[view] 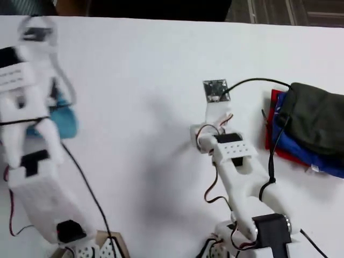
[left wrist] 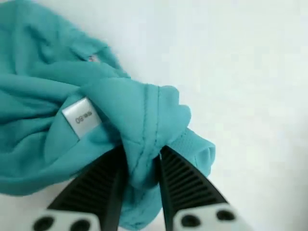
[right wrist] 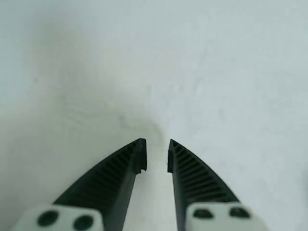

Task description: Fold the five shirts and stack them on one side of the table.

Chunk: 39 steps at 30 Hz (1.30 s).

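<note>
in the ribbed left claw (left wrist: 142, 153), a crumpled, soft-knit teal shirt (left wrist: 72, 86)

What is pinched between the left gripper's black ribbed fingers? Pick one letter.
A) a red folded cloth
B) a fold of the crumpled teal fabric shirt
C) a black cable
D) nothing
B: the left wrist view shows the left gripper shut on a fold of the crumpled teal fabric shirt.

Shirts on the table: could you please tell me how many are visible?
4. A teal shirt in the left claw at the left of the table; dark shirt, blue shirt and red shirt stacked at the right. Another may be hidden.
</note>
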{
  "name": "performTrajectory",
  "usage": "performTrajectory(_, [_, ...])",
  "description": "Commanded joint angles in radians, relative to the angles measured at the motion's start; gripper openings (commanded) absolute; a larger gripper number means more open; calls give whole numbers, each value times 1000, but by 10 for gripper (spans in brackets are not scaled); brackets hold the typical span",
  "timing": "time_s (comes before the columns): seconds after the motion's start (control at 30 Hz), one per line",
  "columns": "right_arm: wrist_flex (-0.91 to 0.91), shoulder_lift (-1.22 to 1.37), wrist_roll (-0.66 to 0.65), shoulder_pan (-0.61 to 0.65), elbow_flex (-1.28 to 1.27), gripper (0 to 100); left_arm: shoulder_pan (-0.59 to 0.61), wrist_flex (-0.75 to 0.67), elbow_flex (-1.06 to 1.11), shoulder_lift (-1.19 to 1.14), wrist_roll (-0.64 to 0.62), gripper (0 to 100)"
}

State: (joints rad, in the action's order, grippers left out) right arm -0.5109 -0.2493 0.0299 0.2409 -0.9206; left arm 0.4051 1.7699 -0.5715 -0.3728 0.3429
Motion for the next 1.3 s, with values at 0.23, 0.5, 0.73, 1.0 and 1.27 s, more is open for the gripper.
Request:
performTrajectory(0.23, [16,-41,8,-8,6,84,-301,15,56,411,-3,26])
performTrajectory(0.5, [16,-41,8,-4,6,84,-442,15,65,562,-6,27])
performTrajectory(0.73, [16,-41,8,-7,6,85,-451,9,216,563,-92,96])
performTrajectory(1.0, [16,-41,8,-1,-3,87,-92,-143,493,565,72,255])
performTrajectory(1.27, [8,-51,-127,76,5,88,265,-275,634,565,212,256])
